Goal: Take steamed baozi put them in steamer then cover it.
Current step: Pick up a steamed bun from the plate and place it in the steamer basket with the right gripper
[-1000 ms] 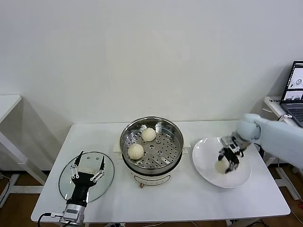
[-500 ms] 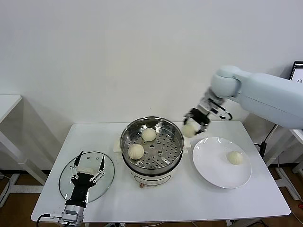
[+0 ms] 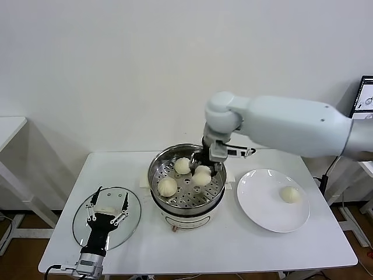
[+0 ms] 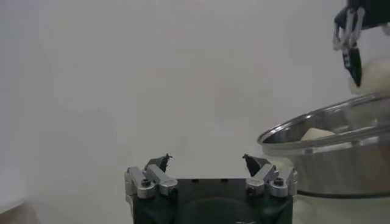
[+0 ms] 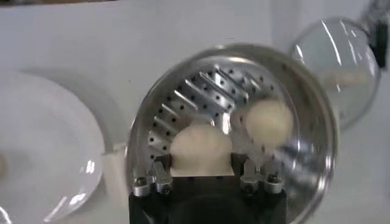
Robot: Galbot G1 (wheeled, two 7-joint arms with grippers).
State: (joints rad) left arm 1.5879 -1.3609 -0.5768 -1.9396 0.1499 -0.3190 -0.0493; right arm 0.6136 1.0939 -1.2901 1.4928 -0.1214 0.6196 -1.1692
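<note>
Counting four baozi total: one held in the right gripper and two in the one steamer (image 3: 217, 192), at (image 3: 183, 165), (image 3: 167, 186) and (image 3: 201, 175). One more (image 3: 289, 194) on the single white plate (image 3: 262, 210), plus one glass cover (image 3: 133, 219).

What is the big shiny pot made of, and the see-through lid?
The steamer looks like polished stainless steel: mirror-bright walls and a holed tray floor. The cover seems to be clear glass, since the table shows through it, with a thin metal-looking rim and a white, probably plastic, handle.
</note>
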